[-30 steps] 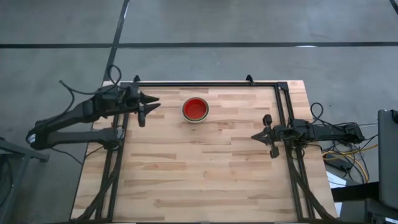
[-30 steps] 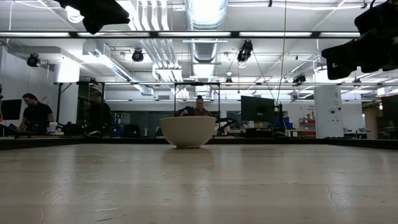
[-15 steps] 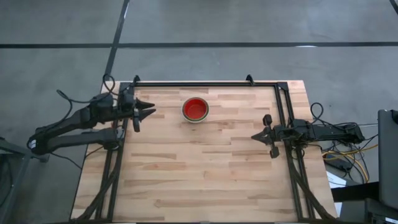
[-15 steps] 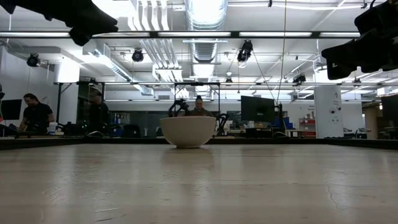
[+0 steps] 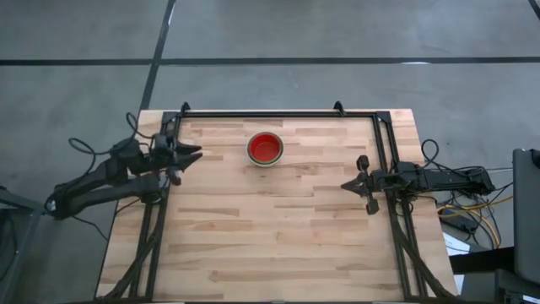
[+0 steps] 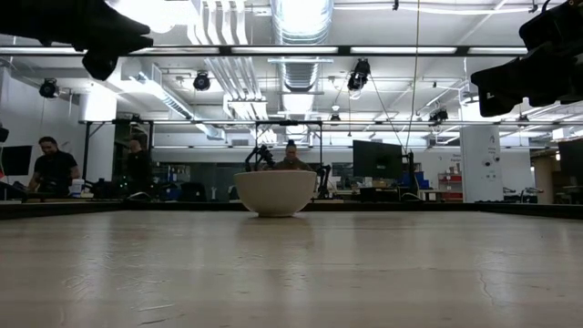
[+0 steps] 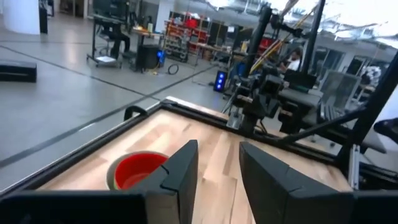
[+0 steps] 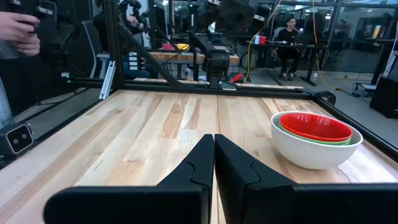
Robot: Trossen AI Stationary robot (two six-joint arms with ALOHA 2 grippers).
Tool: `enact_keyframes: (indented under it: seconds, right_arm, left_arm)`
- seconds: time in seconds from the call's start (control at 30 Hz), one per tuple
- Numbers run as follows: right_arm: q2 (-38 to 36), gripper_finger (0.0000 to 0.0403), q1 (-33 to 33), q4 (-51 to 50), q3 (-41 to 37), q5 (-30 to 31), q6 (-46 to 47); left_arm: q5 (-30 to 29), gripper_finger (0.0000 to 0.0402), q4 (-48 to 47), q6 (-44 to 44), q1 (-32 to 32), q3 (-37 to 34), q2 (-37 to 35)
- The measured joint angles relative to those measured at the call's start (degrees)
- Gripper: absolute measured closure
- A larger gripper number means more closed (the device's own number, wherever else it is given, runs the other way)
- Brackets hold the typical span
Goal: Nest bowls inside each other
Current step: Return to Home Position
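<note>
A single stack of bowls (image 5: pixel 265 149) is seen on the wooden table (image 5: pixel 278 245), toward the top edge in the overhead view and slightly left of centre. A white bowl (image 8: pixel 311 155) is placed outermost, a green rim (image 8: pixel 352 140) is shown just inside it, and a red bowl (image 8: pixel 314 126) is seated innermost. How many green bowls are held within cannot be counted. No loose bowl is seen elsewhere, so the nesting is judged complete; only the parking of the arms appears to be left. The left gripper (image 5: pixel 192 154) is held over the table's left edge, well apart from the stack, its fingers moderately parted and nothing gripped. The right gripper (image 5: pixel 346 184) is parked near the right edge, fingers pressed together on nothing.
</note>
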Motion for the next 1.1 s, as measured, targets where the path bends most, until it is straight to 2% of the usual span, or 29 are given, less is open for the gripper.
enact_keyframes:
  seconds: [0.7, 1.1]
  right_arm:
    - [0.0, 0.0394, 0.0, 0.0, 0.0, 0.0, 0.0]
    - [0.0, 0.0394, 0.0, 0.0, 0.0, 0.0, 0.0]
  left_arm:
    - [0.3, 0.0280, 7.8, -6.4, 0.0, -14.4, -12.4]
    - [0.9, 0.0280, 9.9, -6.6, 0.0, -19.0, -14.0]
